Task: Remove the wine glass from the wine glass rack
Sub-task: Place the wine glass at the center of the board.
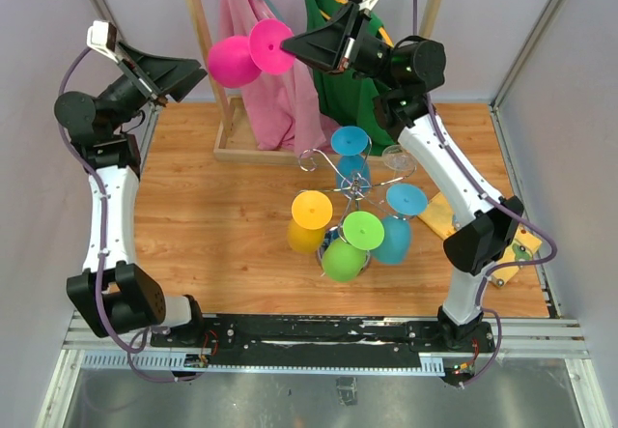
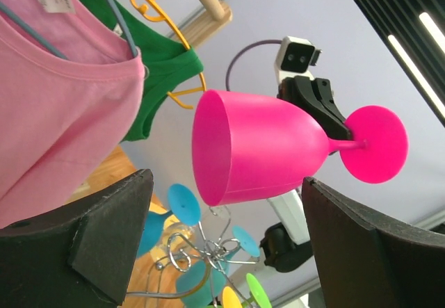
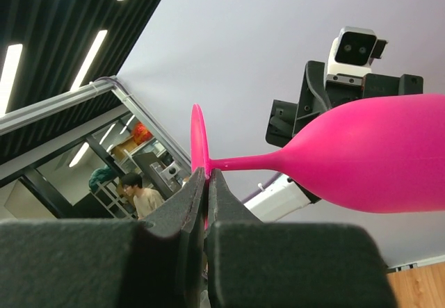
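A pink wine glass point(image 1: 234, 61) hangs on its side high above the table, off the wine glass rack point(image 1: 352, 188). My right gripper point(image 1: 294, 53) is shut on the edge of the glass's round foot point(image 3: 198, 138), and its own view shows the stem and bowl point(image 3: 375, 162) stretching to the right of the right gripper point(image 3: 206, 176). My left gripper point(image 1: 196, 72) is open just left of the bowl. In the left wrist view the bowl's open mouth point(image 2: 257, 148) faces the left gripper point(image 2: 228, 183), beyond the two wide-apart fingers. The chrome rack point(image 2: 201, 245) shows below.
The rack still carries blue point(image 1: 350, 141), yellow point(image 1: 311, 211), green point(image 1: 362, 230) and teal point(image 1: 406, 199) glasses. A wooden clothes rail point(image 1: 203, 22) with a pink garment point(image 1: 280, 99) and a green one point(image 1: 333, 90) stands at the back. A yellow item point(image 1: 439, 214) lies by the right arm.
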`<state>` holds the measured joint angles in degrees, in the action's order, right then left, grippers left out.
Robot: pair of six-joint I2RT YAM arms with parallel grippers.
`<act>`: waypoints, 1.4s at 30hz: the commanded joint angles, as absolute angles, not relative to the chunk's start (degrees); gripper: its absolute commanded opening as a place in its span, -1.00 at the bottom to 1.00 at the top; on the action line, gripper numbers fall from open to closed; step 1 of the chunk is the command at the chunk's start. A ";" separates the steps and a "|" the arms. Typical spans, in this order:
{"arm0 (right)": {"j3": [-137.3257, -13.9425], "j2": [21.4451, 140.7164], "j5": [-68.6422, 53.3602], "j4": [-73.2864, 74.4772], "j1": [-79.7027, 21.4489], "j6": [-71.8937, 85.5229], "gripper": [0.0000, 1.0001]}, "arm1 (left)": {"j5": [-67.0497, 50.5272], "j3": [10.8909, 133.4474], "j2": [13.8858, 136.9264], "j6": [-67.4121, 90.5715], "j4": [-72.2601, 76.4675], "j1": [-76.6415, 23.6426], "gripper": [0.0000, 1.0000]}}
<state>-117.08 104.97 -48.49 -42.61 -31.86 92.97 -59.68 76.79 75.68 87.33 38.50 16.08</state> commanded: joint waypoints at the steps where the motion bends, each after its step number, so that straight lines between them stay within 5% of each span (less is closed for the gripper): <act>1: -117.30 106.73 -46.94 -50.89 -31.95 96.95 -0.99 | -59.39 79.96 76.82 88.77 43.51 12.68 0.85; 9: -117.40 108.43 -46.23 -53.80 -32.56 98.95 -0.99 | -59.15 84.07 78.83 89.07 43.44 10.45 0.82; 17: -118.15 112.24 -43.43 -64.19 -32.61 106.59 -0.98 | -59.41 82.98 75.59 90.63 43.42 9.89 0.43; 22: -119.20 115.09 -43.12 -67.62 -32.85 109.89 -0.98 | -59.42 82.53 73.57 91.52 43.35 9.72 -0.06; 27: -119.33 116.16 -43.10 -71.36 -32.83 112.84 -0.98 | -59.24 83.78 72.28 91.51 41.49 9.71 -0.83; 29: -118.57 115.88 -43.44 -71.66 -32.64 113.09 -0.79 | -59.22 84.90 72.13 90.85 40.01 9.74 -0.99; 42: -100.08 98.09 -47.56 -62.29 -27.05 97.18 0.70 | -63.98 94.39 72.58 77.15 26.16 13.90 -0.99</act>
